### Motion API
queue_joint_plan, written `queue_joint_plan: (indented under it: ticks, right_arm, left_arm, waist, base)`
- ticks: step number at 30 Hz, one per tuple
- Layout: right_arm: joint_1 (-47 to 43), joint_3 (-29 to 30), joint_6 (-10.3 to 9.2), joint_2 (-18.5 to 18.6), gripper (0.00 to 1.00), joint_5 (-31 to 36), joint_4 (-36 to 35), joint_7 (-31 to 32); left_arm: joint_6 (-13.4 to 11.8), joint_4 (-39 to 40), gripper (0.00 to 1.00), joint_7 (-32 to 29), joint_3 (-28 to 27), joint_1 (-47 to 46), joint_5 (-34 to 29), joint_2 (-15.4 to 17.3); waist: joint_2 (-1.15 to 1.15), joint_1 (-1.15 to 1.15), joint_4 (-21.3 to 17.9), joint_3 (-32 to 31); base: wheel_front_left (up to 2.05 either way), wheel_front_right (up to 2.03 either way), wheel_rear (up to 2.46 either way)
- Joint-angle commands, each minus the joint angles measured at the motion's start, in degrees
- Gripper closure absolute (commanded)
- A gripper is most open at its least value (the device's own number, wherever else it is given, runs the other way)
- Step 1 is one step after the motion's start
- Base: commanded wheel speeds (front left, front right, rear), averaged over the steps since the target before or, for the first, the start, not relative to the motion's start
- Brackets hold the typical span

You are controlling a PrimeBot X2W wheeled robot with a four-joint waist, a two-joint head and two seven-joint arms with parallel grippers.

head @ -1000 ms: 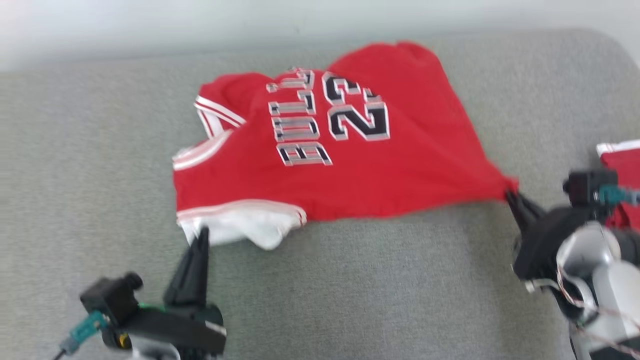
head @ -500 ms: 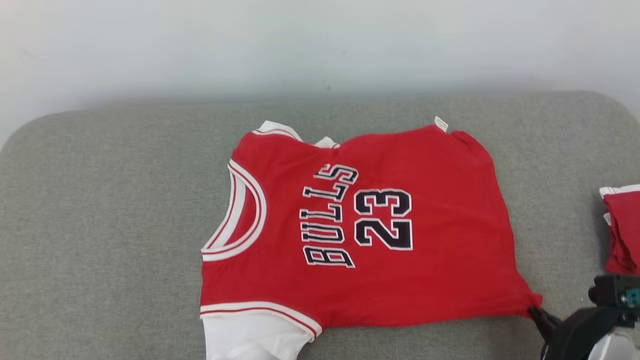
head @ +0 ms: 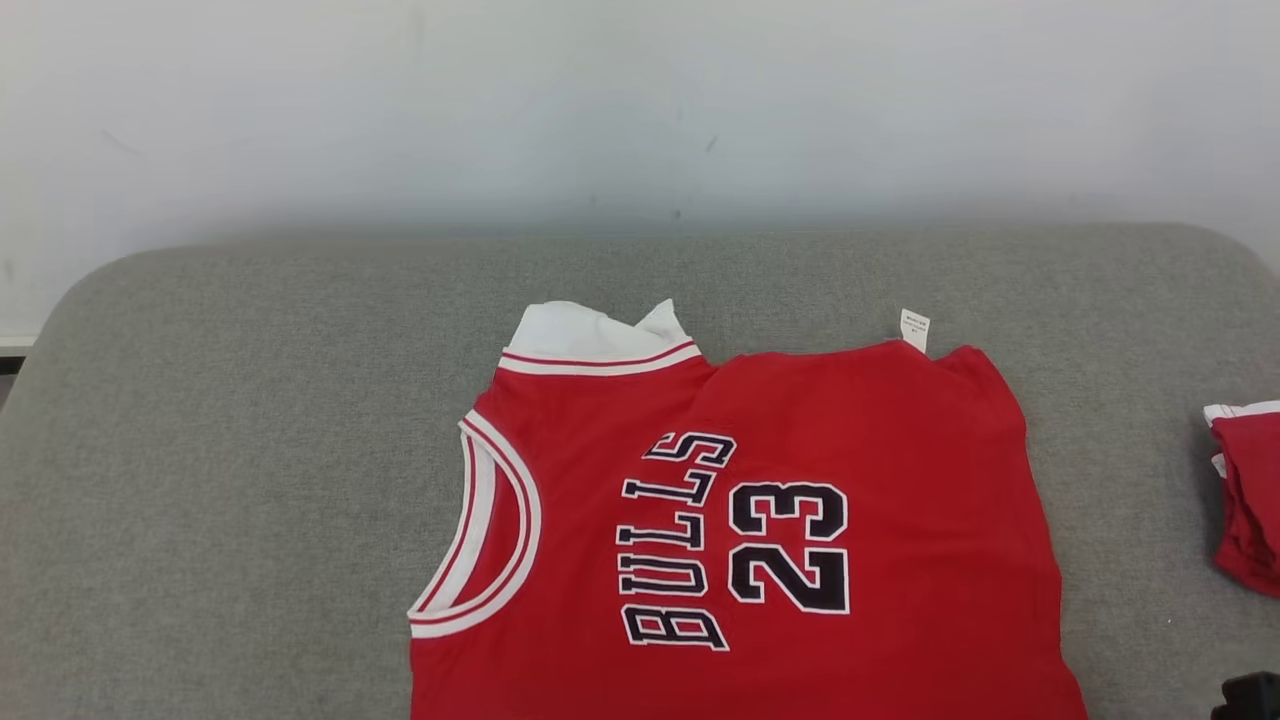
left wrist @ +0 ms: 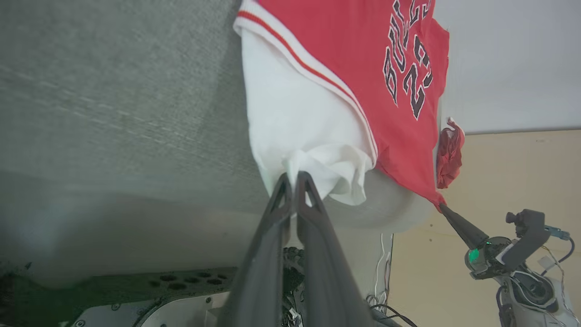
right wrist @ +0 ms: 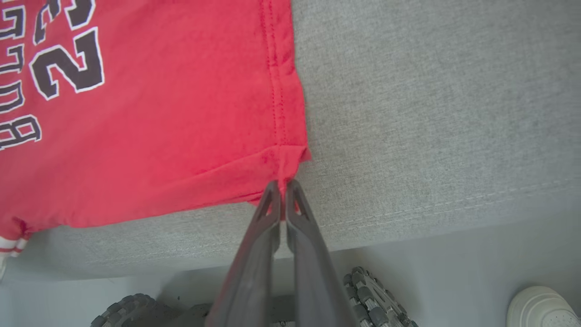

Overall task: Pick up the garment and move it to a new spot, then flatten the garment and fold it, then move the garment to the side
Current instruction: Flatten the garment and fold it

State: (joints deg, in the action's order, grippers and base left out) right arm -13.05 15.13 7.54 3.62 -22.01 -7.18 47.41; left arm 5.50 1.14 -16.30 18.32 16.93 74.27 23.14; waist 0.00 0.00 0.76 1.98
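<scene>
Shut tight, the left fingers point(left wrist: 317, 236) are clamped on a bunched white sleeve point(left wrist: 313, 163) of the red-and-white fabric basketball jersey point(head: 850, 430), the right fingers point(right wrist: 258, 245) on its red hem corner point(right wrist: 290, 156). It is spread beyond both, lengthwise side to side (collar leftward), on the grey upholstered bench point(head: 250, 400).

the right gripper point(right wrist: 282, 187) has its two long dark fingers point(right wrist: 254, 254) pressed together on the hemmed corner of the red jersey garment point(right wrist: 172, 113) with black, white-edged lettering. the garment lies flat on the grey fabric-covered padded tabletop point(right wrist: 431, 113), its pinched corner near the front edge. below that edge are two dark treaded wheels point(right wrist: 376, 295) on a pale floor point(right wrist: 445, 272) and a white shoe toe point(right wrist: 542, 309).
</scene>
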Motion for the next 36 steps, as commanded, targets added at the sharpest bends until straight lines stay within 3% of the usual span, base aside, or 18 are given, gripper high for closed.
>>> queue_joint_plan:
  ticks: [1, 4, 14, 28, 36]
  right_arm:
    - [-1.0, 0.8, -0.14, -0.2, 1.0, -0.3, -1.0, 0.4]
    - [-1.3, 2.1, -0.14, -0.4, 1.0, -0.5, -1.9, -0.1]
    - [2.9, 1.8, -0.14, -0.7, 1.0, -5.5, -2.8, -6.2]
    - [11.5, 0.5, -0.14, -0.7, 1.0, -4.3, 2.1, -16.4]
    - [14.5, -0.1, -0.14, -0.7, 1.0, -3.0, 4.8, -21.0]
  left_arm:
    - [-1.1, 0.9, 1.0, -1.6, -0.2, 1.9, 1.1, 1.5]
    - [-2.0, 2.5, 1.0, -0.9, -1.4, 2.7, 0.7, 2.4]
    - [1.1, 3.9, 1.0, 6.7, -3.0, -5.2, -3.0, -0.7]
    - [1.4, -5.9, 1.0, 18.0, 2.6, -25.1, -18.1, -8.4]
    - [1.0, -12.2, 1.0, 24.4, 2.6, -31.1, -23.6, -10.4]
  waist:
    - [0.0, 0.0, -0.4, 0.1]
    - [0.0, 0.0, -0.5, 0.2]
    - [0.0, 0.0, -0.4, 1.3]
    - [0.0, 0.0, -0.3, 4.4]
    - [0.0, 0.0, -0.9, 6.5]
  base:
    - [0.0, 0.0, 0.0]
    - [0.0, 0.0, 0.0]
    - [0.0, 0.0, 0.0]
    - [0.0, 0.0, 0.0]
    - [0.0, 0.0, 0.0]
